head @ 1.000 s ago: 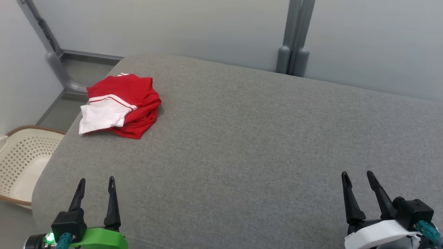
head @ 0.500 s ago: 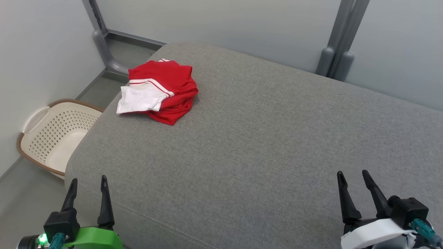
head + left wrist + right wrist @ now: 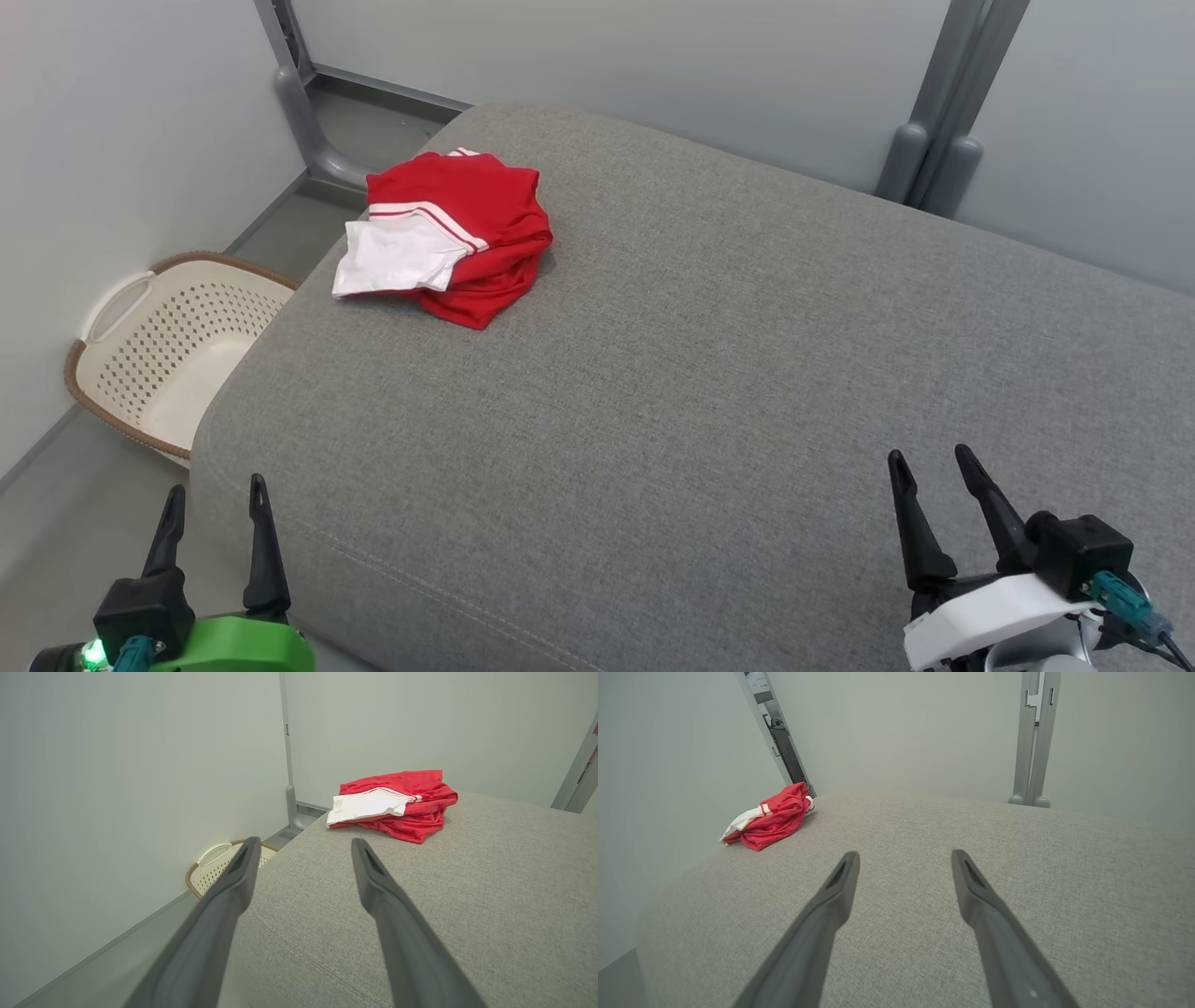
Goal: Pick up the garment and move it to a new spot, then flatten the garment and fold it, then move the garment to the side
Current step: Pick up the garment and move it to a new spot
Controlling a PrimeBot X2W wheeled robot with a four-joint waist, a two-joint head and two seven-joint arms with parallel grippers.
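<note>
Quick head count: one red-and-white garment (image 3: 448, 238) in the upper left, one big grey cushion (image 3: 700, 373), and one cream basket (image 3: 159, 355) at the left edge. Two grippers, the left gripper (image 3: 216, 487) lower left and the right gripper (image 3: 930, 455) lower right, two dark fingers each, so four. Three rounded grey feet too: a single post foot (image 3: 303, 112) upper left, a pair of post feet (image 3: 901, 159) upper right.

Open cushion (image 3: 709, 373) right of garment (image 3: 448, 233); wall (image 3: 112, 140) left
</note>
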